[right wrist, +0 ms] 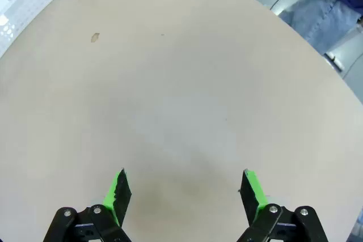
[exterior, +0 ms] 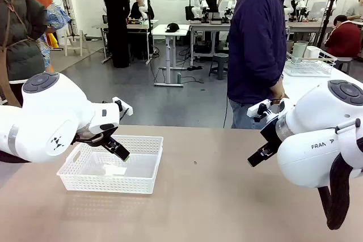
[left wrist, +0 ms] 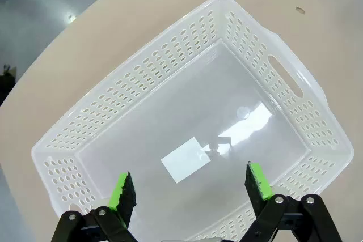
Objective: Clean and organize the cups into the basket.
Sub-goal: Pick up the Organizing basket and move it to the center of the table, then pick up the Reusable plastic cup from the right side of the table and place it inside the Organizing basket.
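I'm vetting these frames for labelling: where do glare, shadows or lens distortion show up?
Left wrist view: a bright light glares off the basket floor; the table edge bows, likely from the wide lens. Right wrist view: soft even light, no glare, edge likewise curved. Front view: sharp, evenly lit, a faint basket reflection on the tabletop.

Counter point(exterior: 215, 196): tan, matte, with a rounded far edge. One small darker fleck point(right wrist: 95, 37) lies on its surface, noted in the right wrist view. A person point(exterior: 258, 38) in a dark navy jacket and blue jeans stands at the far edge, right of centre. A white wire rack point(exterior: 309, 67) sits on a white side table point(exterior: 300, 86) behind. Grey floor point(exterior: 130, 94) beyond. A black cap point(exterior: 172, 27) lies on a distant table point(exterior: 161, 32).
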`<state>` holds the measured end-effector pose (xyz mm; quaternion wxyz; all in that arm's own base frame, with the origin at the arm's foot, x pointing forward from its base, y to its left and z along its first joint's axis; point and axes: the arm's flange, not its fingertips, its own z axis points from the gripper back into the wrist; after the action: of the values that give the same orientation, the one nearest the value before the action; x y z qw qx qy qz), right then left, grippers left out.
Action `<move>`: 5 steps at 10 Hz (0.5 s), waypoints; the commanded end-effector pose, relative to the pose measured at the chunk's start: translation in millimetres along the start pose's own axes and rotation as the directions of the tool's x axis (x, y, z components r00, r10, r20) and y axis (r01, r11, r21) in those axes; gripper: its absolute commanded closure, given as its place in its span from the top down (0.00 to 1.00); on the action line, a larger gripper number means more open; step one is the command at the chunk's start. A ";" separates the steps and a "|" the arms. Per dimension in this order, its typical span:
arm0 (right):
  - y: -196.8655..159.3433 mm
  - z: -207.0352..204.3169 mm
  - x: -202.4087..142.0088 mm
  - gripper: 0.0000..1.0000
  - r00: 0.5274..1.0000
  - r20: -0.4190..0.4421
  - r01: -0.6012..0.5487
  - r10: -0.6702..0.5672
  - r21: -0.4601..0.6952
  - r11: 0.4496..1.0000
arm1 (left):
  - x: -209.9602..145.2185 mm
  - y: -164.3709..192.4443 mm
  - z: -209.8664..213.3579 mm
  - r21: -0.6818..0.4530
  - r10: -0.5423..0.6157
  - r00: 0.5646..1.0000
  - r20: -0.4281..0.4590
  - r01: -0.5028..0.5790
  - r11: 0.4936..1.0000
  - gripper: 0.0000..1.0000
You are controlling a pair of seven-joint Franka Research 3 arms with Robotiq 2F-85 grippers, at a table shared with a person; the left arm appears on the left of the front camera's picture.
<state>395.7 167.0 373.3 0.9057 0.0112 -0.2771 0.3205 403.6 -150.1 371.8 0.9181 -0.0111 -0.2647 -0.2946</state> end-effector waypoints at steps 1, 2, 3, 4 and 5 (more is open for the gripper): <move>0.0 0.0 0.0 1.00 1.000 0.000 0.000 0.000 0.000 1.000 | 0.0 -0.1 0.0 0.000 0.000 1.000 0.000 0.000 1.000 1.00; 0.0 0.0 0.0 1.00 1.000 0.000 0.000 0.000 0.000 1.000 | 0.0 -0.1 0.0 0.000 0.000 1.000 0.000 0.000 1.000 1.00; 0.0 0.0 0.0 1.00 1.000 0.000 0.000 0.000 0.000 1.000 | 0.0 -0.1 0.0 0.000 0.000 1.000 0.000 0.000 1.000 1.00; 0.0 0.0 0.0 1.00 1.000 0.000 0.000 0.000 0.000 1.000 | 0.0 -0.1 0.0 0.000 0.000 1.000 0.000 0.000 1.000 1.00; 0.0 0.0 0.0 1.00 1.000 0.000 0.000 0.000 0.000 1.000 | 0.0 -0.1 0.0 0.000 0.000 1.000 0.000 0.000 1.000 1.00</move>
<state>395.7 166.9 373.3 0.9057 0.0111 -0.2771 0.3205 403.6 -150.3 371.8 0.9181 -0.0112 -0.2647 -0.2947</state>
